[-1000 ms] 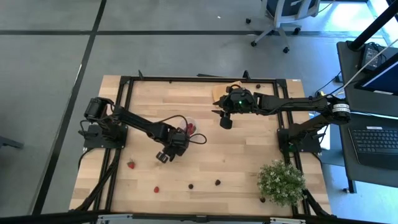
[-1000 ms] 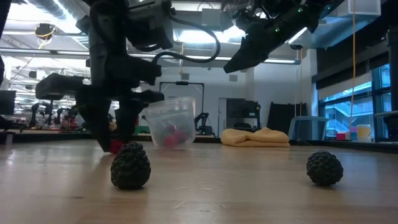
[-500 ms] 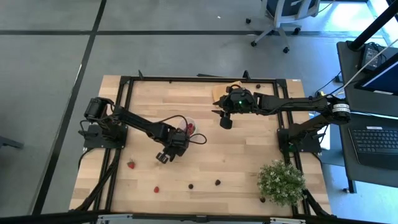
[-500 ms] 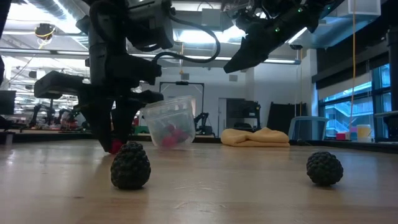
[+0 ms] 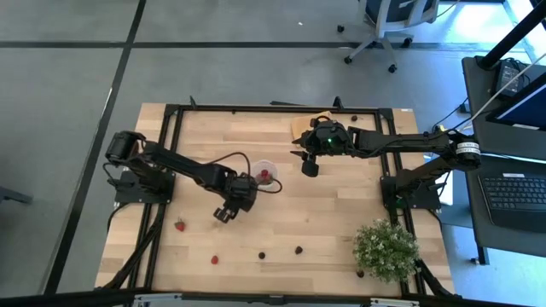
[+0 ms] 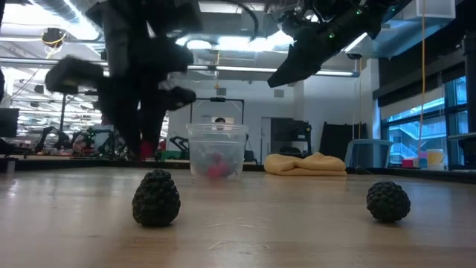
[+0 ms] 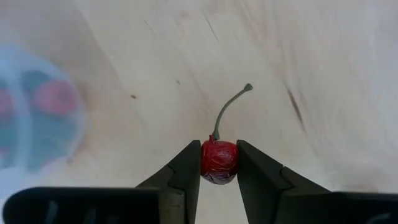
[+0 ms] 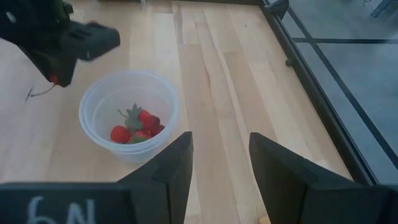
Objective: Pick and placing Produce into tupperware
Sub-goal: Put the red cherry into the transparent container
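The job is partly done. The tub [image 8: 129, 115] already holds a few red strawberries [image 8: 135, 126] and stands upright near the middle of the worktop [image 5: 333, 230]. The left tool [image 7: 217, 163] is pinched narrow on a red cherry [image 7: 218, 161] with its stem pointing up, lifted clear of the wood; in the high view this tool [image 5: 229, 207] sits just at 8 o'clock of the tub [image 5: 264, 176], so the cherry looks one short carry from going in.

Still loose on the worktop: a strawberry [image 5: 180, 225] at 8 o'clock of the tub near the left rail, a small red piece [image 5: 215, 259] toward 7 o'clock, and two dark berries [image 5: 262, 254] [image 5: 299, 250] around 6 and 5 o'clock. Another dark speck [image 5: 354, 118] lies by the far edge at about 2 o'clock; what it is I cannot tell.

The right tool [image 8: 219, 163] hangs high at 3 o'clock of the tub, holding nothing, fingers moderately apart.

Room is good: bare wood lies between the tub and the near-side fruits. The plant [image 5: 386, 248] fills the 4 o'clock corner, the yellow cloth [image 6: 305, 164] lies under the right arm, and the black frame rail [image 5: 171, 162] borders the left side close to the stray strawberry.
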Robot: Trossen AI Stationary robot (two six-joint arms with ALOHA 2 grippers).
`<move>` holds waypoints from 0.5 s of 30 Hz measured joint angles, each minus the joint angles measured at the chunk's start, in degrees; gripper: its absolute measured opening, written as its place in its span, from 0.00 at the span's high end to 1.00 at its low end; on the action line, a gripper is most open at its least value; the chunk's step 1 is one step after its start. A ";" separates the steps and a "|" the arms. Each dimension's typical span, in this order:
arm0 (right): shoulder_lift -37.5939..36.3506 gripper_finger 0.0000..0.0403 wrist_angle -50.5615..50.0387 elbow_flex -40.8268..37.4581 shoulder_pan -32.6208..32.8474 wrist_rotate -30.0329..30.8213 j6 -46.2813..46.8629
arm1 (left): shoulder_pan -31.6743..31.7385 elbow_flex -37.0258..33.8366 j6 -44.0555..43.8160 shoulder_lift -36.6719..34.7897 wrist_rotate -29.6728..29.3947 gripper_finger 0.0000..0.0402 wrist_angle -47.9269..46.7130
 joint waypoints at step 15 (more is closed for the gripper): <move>0.00 0.60 0.13 0.00 0.00 0.00 -0.16 | 7.51 0.00 -16.16 -10.36 -4.53 0.78 17.80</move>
